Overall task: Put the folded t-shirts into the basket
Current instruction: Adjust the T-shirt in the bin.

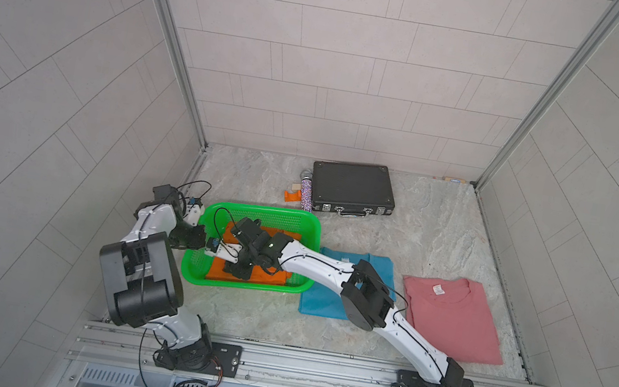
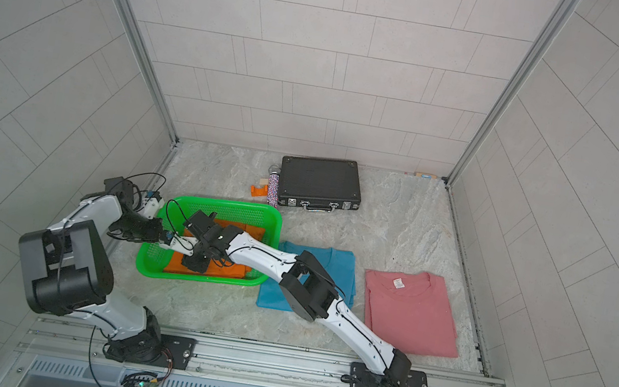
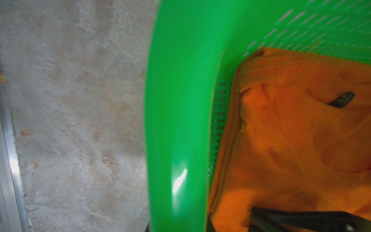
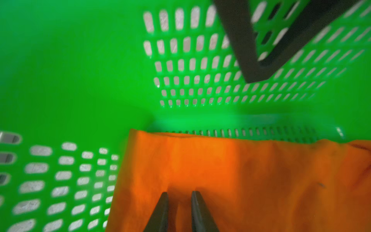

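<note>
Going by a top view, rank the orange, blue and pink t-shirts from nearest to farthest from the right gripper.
1. orange t-shirt: inside the green basket, directly under the right gripper.
2. blue t-shirt: on the table, right beside the basket.
3. pink t-shirt: on the table beyond the blue one, farthest to the robot's right.

Free: bare tabletop [image 1: 440,232] between the black briefcase [image 1: 351,186] at the rear and the tees, plus the strip in front of the green basket [image 1: 267,210]. Obstructed: the basket interior, floored by the orange tee [image 1: 215,272] and crowded by the left gripper [image 1: 234,255] and the right gripper [image 1: 238,271], while the right arm crosses above the blue tee [image 1: 319,305]. The pink tee [image 1: 456,319] lies uncovered, reachable from above.
</note>
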You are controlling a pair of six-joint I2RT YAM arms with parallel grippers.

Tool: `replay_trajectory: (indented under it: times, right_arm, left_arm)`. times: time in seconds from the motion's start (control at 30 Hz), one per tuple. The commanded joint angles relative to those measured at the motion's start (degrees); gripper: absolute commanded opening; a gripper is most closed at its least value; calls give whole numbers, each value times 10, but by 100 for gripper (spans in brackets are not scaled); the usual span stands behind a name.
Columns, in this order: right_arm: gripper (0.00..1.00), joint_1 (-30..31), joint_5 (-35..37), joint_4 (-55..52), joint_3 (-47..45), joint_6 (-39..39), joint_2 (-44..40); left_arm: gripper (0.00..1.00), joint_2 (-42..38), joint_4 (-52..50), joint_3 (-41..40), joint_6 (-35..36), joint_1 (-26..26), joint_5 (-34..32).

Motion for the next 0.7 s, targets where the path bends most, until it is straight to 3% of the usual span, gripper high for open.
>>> replay_trajectory:
  times: [0.0,0.3,0.53,0.6,0.67]
  right_arm:
    - [23,5,-35,-36,6,-23,11]
    - [21,6,-144,-72,-14,-38,0]
    - [22,3,-151,-52,-12,-10,-33]
    - [24,-2,-148,-45,-5,10,-53]
    - [29,-7,-144,-36,-5,31,-78]
  left_arm:
    - [18,16,6,-3,-2,-1,3]
    - [18,20,12,-3,-3,-1,1]
    - [18,18,10,-1,-4,-1,4]
    - [23,14,8,1,-6,-1,5]
    - [34,8,7,3,-7,-1,6]
